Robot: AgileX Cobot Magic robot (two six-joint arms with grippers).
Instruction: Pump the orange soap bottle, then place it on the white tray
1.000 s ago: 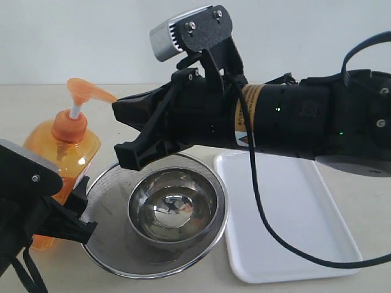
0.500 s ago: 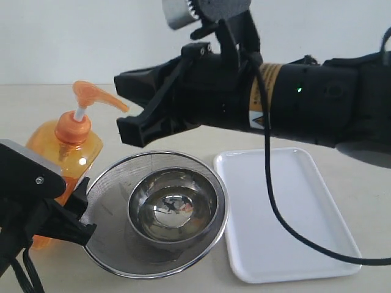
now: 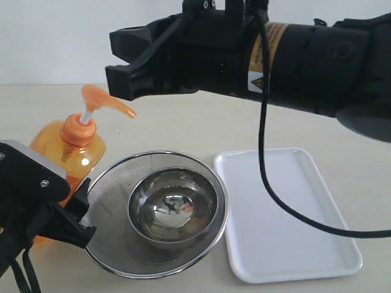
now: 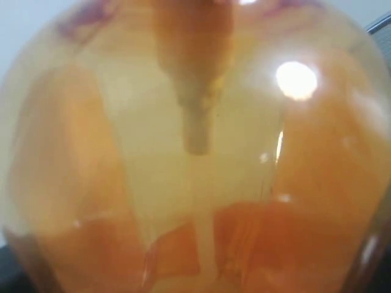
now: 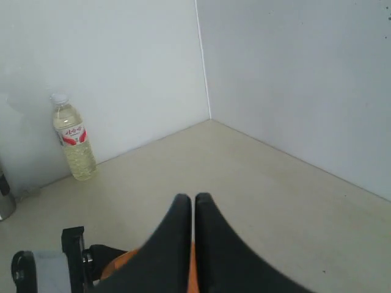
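The orange soap bottle stands at the left of the table, its pump head up on the white stem. My left gripper sits low at its near side, shut on the bottle's body, and the orange bottle fills the left wrist view. Above and just right of the pump head hangs my right gripper, clear of it. Its fingers are pressed together on nothing, with a bit of orange showing below them. The white tray lies flat on the right with nothing on it.
A round steel mesh strainer sits between bottle and tray, touching the tray's left edge, with a shiny steel bowl in it. A clear bottle of yellow cooking oil stands by the far wall. The right arm's black cable hangs over the tray.
My right gripper has risen from beside the pump head to well above it. The bottle and my left gripper have shifted slightly to the right.
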